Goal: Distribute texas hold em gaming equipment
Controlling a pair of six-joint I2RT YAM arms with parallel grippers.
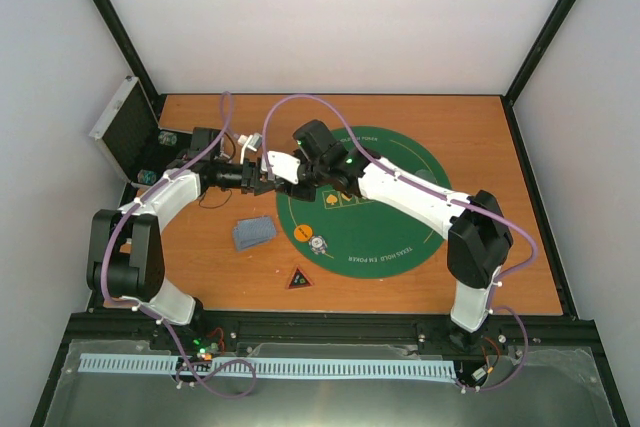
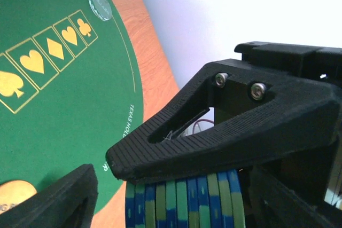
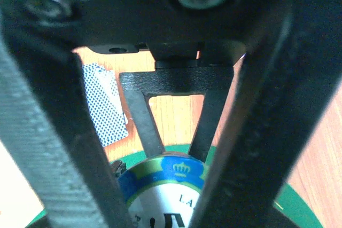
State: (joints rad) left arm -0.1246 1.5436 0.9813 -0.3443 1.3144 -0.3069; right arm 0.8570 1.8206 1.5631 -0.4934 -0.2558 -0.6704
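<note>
Over the left edge of the green mat (image 1: pixel 400 237) my two grippers meet. A stack of blue-and-green chips (image 2: pixel 181 198) stands edge-on, and my right gripper (image 3: pixel 160 185) is shut on it. Its ribbed finger (image 2: pixel 224 132) lies across the stack in the left wrist view, and the crown-marked end chip (image 3: pixel 168 182) shows between its fingers. My left gripper (image 2: pixel 176 206) is open around the same stack, with a gap beside its left finger (image 2: pixel 64 198). Blue-backed cards (image 1: pixel 254 232) lie on the wood. On the mat sit an orange chip (image 1: pixel 302 232), a speckled white chip (image 1: pixel 318 243) and a clear disc (image 2: pixel 100 5).
The dark red-edged triangle (image 1: pixel 298 278) lies near the mat's front edge. The open silver case (image 1: pixel 125 127) leans at the back left corner, with the left arm (image 1: pixel 170 192) stretched in front of it. The right arm (image 1: pixel 420 197) crosses the mat.
</note>
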